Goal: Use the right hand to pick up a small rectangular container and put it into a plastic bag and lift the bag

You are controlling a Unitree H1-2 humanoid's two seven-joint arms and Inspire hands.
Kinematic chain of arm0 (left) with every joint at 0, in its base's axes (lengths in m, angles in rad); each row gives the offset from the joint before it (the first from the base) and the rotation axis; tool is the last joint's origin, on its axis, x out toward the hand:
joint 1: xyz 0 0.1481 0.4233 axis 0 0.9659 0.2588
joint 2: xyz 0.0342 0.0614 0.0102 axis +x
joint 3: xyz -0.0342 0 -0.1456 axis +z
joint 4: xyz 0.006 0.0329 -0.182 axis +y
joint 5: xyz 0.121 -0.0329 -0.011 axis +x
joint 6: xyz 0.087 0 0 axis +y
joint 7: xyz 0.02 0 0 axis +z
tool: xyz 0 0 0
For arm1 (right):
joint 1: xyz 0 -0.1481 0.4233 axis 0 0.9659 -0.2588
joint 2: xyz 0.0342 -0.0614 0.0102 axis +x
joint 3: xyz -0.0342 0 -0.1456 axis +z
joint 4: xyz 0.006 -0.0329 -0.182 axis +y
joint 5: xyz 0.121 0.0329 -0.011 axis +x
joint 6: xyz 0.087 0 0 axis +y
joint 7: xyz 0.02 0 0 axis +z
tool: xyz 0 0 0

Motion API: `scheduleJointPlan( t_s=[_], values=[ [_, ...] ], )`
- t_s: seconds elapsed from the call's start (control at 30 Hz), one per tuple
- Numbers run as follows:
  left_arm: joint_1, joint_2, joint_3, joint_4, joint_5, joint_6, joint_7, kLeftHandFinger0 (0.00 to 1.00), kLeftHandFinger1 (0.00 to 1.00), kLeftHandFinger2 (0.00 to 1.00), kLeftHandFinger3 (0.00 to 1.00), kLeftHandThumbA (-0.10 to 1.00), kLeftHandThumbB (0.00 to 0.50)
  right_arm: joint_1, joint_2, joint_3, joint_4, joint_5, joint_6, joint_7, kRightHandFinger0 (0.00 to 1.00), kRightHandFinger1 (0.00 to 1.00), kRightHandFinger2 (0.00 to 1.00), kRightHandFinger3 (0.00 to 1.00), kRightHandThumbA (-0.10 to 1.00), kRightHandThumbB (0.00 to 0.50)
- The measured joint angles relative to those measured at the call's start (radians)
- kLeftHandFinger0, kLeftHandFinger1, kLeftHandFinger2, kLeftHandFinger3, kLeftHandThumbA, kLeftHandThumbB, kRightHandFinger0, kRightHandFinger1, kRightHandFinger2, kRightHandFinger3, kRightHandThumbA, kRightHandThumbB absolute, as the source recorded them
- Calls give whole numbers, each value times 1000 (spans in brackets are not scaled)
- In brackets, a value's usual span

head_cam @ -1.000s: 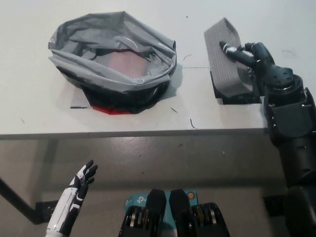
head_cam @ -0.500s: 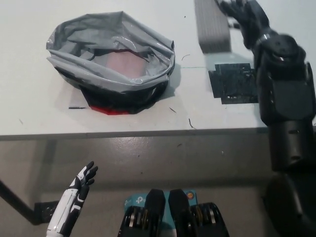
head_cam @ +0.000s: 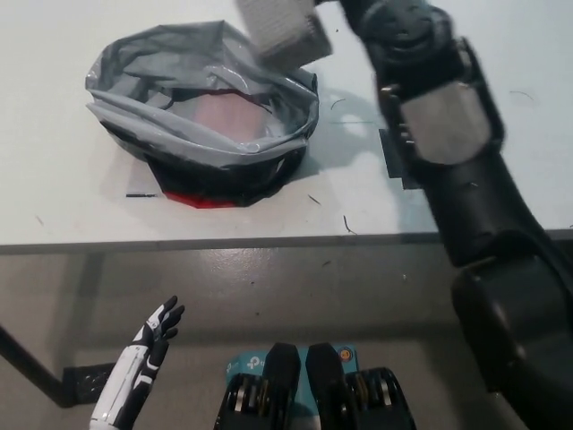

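A small grey ribbed rectangular container [head_cam: 282, 29] hangs in the air at the top of the head view, over the far right rim of the plastic bag. My black right hand [head_cam: 351, 9] is shut on it, mostly cut off by the top edge, with the forearm crossing the table's right side. The grey plastic bag [head_cam: 206, 112] lies open on the white table [head_cam: 72, 206], showing a pinkish inside and a red-and-black base. My white left hand [head_cam: 157, 331] rests open at the lower left, below the table edge.
A black patch [head_cam: 394, 157] on the table shows beside my right forearm, which hides most of it. The table's front edge runs across the middle of the view, with grey floor below it.
My right hand has lifted the container off the black patch and carried it left, from the table's right side to above the bag's rim. The left hand has barely moved.
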Motion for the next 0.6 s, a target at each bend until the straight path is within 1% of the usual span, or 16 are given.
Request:
scheduleJointPlan(
  t_s=[0.03, 0.07, 0.1, 0.13, 0.17, 0.2, 0.23, 0.27, 0.3, 0.33, 0.4, 0.43, 0.5, 0.53, 0.57, 0.6],
  values=[
    [0, 1, -1, 0, 0, 0, -4, 1000, 1000, 1000, 1000, 1000, 500, -20, 13, 48, 50, -16, -17, -6, 830, 1000, 1000, 592, 143, 265],
    [-1, 1, -2, 0, 0, 0, -5, 1000, 1000, 1000, 1000, 1000, 500, -25, 17, 60, 67, -21, -21, -8, 1000, 1000, 1000, 672, 148, 252],
    [-1, 2, -2, 0, 0, 0, -9, 1000, 1000, 1000, 1000, 1000, 500, -34, 26, 91, 101, -34, -39, -16, 883, 1000, 934, 647, 146, 246],
    [-1, 3, -3, 0, 0, 0, -9, 1000, 1000, 1000, 1000, 1000, 500, -36, 29, 99, 109, -37, -44, -18, 259, 396, 437, 518, 170, 255],
    [-2, 3, -3, 0, 0, 0, -10, 1000, 1000, 1000, 1000, 1000, 500, -39, 35, 121, 128, -47, -56, -24, 97, 220, 300, 387, 171, 247],
    [-2, 3, -3, 0, 0, 0, -11, 1000, 1000, 1000, 1000, 1000, 500, -43, 39, 146, 156, -60, -71, -30, 19, 139, 242, 354, 161, 247],
    [-2, 3, -3, 0, 0, 0, -12, 1000, 1000, 1000, 1000, 1000, 500, -47, 42, 166, 177, -69, -83, -36, 4, 97, 207, 349, 158, 253],
    [-2, 3, -4, 0, 0, 0, -12, 1000, 1000, 1000, 1000, 1000, 500, -50, 47, 198, 212, -85, -104, -47, 1, 95, 219, 341, 153, 257],
    [-2, 3, -5, 0, 0, 1, -12, 1000, 1000, 1000, 1000, 1000, 500, -54, 48, 212, 227, -92, -112, -50, 0, 78, 207, 335, 143, 258],
    [-3, 3, -6, 0, 0, 1, -12, 1000, 1000, 1000, 1000, 1000, 500, -59, 49, 246, 267, -106, -130, -60, 0, 23, 171, 335, 129, 257],
    [-3, 3, -7, 0, 0, 2, -12, 1000, 1000, 1000, 1000, 1000, 500, -61, 50, 279, 301, -122, -153, -70, 0, 1, 133, 347, 128, 256],
    [-3, 3, -8, 0, 0, 2, -12, 1000, 1000, 1000, 1000, 1000, 500, -61, 52, 309, 338, -138, -173, -81, 0, 0, 128, 355, 124, 261],
    [-4, 3, -10, 0, 0, 3, -12, 1000, 1000, 1000, 1000, 1000, 500, -61, 54, 339, 371, -154, -195, -92, 0, 26, 161, 324, 143, 267],
    [-4, 3, -11, 0, 0, 3, -12, 1000, 1000, 1000, 1000, 1000, 500, -61, 55, 359, 387, -162, -206, -100, 25, 67, 193, 346, 148, 269],
    [-4, 3, -14, 0, 0, 4, -12, 1000, 1000, 1000, 1000, 1000, 500, -62, 60, 407, 430, -191, -236, -119, 14, 62, 189, 348, 152, 269],
    [-4, 2, -16, 0, 0, 4, -12, 1000, 1000, 1000, 1000, 1000, 500, -63, 62, 430, 444, -201, -247, -128, 39, 97, 230, 394, 161, 274]
  ],
)
